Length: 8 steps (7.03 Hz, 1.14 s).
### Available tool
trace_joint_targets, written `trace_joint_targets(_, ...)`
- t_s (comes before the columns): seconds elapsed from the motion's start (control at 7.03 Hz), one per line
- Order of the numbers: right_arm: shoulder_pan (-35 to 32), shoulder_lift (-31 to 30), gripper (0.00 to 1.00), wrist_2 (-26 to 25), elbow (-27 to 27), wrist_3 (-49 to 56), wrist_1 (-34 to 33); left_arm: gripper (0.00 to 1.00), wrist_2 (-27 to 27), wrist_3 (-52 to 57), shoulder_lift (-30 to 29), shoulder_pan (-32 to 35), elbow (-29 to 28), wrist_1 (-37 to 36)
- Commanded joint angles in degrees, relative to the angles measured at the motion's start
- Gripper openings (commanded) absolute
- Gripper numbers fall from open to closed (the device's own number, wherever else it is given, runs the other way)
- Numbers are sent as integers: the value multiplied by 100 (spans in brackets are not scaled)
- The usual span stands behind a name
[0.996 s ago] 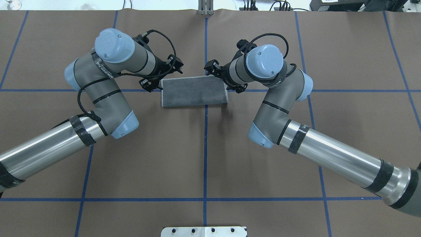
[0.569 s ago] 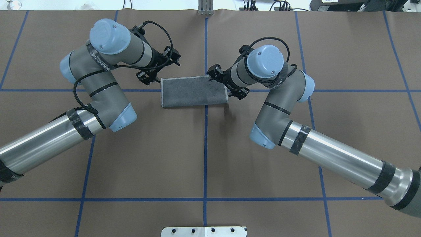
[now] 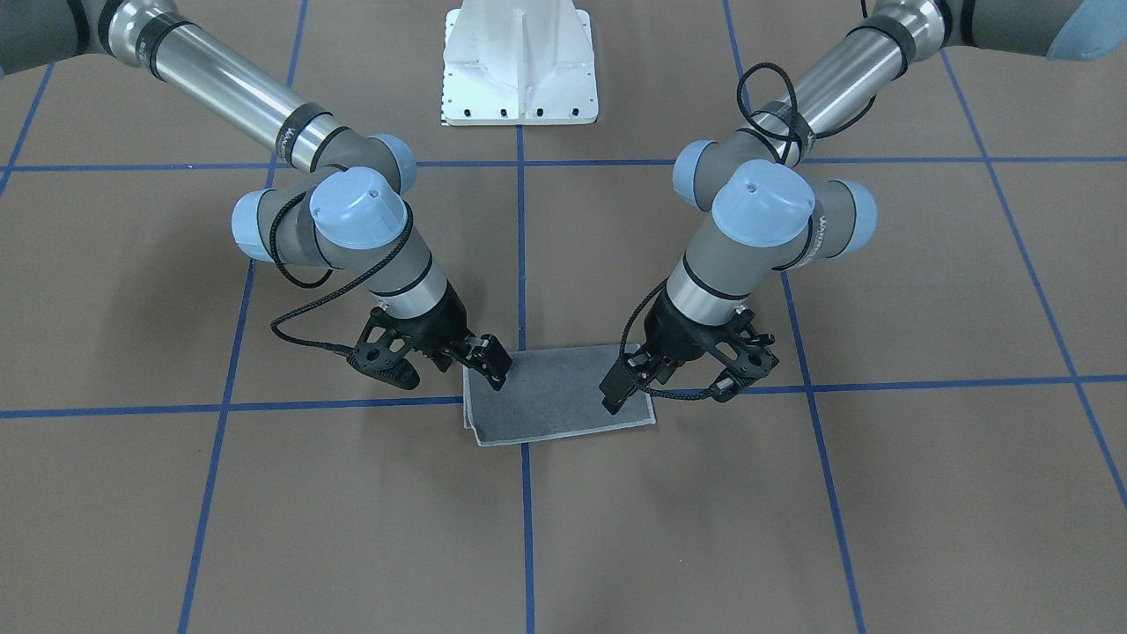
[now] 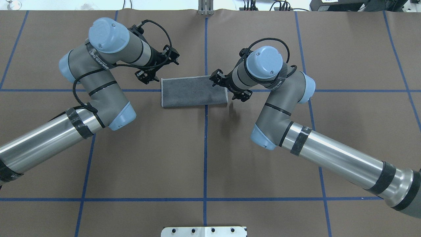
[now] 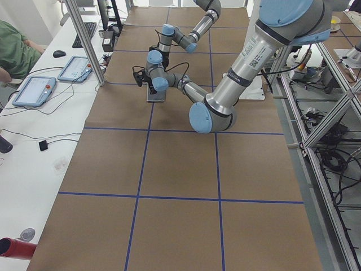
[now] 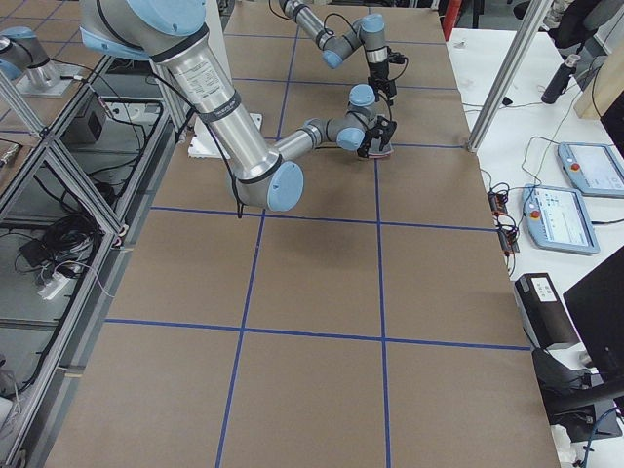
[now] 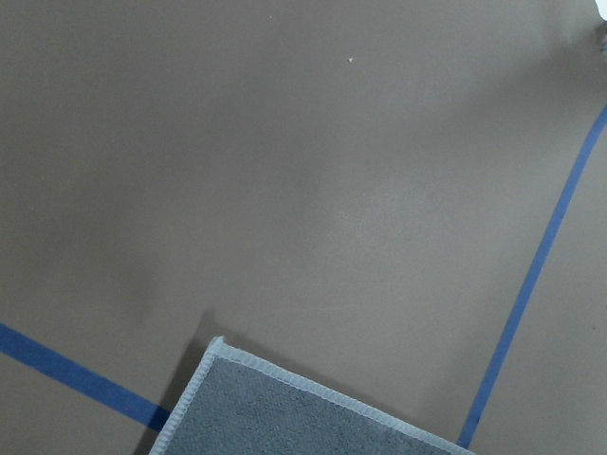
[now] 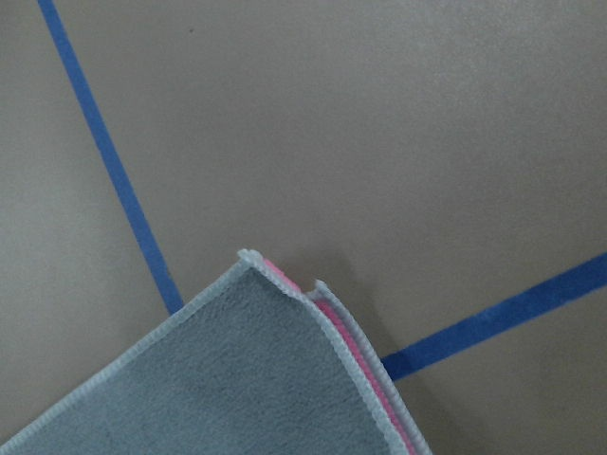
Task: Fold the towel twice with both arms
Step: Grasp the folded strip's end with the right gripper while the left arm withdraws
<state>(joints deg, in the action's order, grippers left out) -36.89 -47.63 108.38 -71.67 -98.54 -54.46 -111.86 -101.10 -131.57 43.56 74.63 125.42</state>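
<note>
Towel (image 4: 194,91) lies flat on the desk (image 4: 148,158), grey side up, a long rectangle across the centre blue line (image 4: 205,148). It looks folded once, one fold to go. Right wrist view shows the pink layer (image 8: 356,355) peeking out at a corner, so the layers are slightly offset. Right gripper (image 4: 229,86) is over one short end, left gripper (image 4: 158,67) by the other, near its far corner. Both have jaws spread, holding nothing. My read: pinch both layers at the corners, lift low, carry end over end, line up borders before letting go.
</note>
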Motion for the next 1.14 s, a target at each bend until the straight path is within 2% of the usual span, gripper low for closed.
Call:
trace_joint_targets(0.0, 33, -1, 72, -1, 30, 45, -3, 100, -2, 2, 0, 3, -1, 0)
trace_joint_targets(0.28, 77, -18, 47, 8, 30, 385, -11, 100, -2, 11, 9, 21, -1, 0)
trace_joint_targets(0.43, 103, -62, 31, 26, 30, 527, -12, 100, -2, 11, 9, 30, -1, 0)
trace_joint_targets(0.57, 104, -62, 11, 52, 13, 581, -12, 100, -2, 11, 9, 38, -1, 0)
trace_joint_targets(0.71, 95, -88, 0, 148, -22, 598, -12, 100, -11, 11, 9, 47, -1, 0)
trace_joint_targets(1.0, 51, -115, 0, 314, -249, 747, -3, 99, -221, 20, 9, 135, -1, 0)
